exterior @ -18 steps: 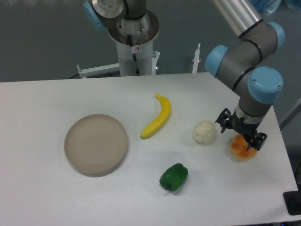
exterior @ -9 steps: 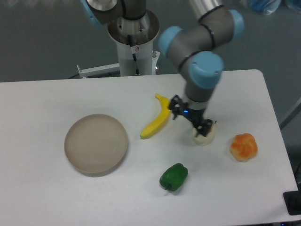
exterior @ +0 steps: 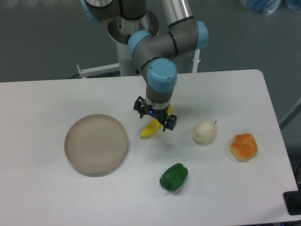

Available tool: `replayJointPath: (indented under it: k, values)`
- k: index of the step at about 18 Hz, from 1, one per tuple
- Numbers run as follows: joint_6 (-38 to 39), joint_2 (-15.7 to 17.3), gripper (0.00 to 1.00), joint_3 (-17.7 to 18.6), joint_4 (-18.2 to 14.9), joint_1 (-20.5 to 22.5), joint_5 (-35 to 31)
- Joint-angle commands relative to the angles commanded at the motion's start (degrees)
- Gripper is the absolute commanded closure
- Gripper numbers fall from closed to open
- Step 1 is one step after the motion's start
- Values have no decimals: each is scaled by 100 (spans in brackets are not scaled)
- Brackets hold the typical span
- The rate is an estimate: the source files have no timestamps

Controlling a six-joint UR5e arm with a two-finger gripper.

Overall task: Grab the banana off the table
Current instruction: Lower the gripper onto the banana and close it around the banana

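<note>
yellow target sits under the fingers as the arm lines up

yellow and curved, the banana lies on the white surface, partly hidden beneath the gripper, with its lower half and a bit of its upper part showing to the right of the beige plate. the fingers stand spread apart and hold nothing, set across the fruit's middle; whether they touch it cannot be told. the risk from here looks plain: the banana is slim and bowed, so fingers closing off its centre line could roll it or pinch one edge and let it swing out on the lift. a descent too deep would jam the tips into the surface. the cream-white fruit, the orange fruit and the green pepper lie well apart, unlikely to be struck.
</note>
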State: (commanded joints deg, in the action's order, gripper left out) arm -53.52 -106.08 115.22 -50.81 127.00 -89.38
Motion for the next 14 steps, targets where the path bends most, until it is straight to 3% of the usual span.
replayJointPath:
  k: [4,7,11,12,13,14]
  values:
    - [-9,-105,0,115,89,-18,-166]
    - [-18,-369,0,124,413,-158,-360]
    - [-96,-378,4,106,423,-158,-422]
    - [-149,-369,38,106,423,-158,-422]
    - [-149,-361,59,97,423,-158,-422]
    - [-150,-343,74,80,414,-150,-422]
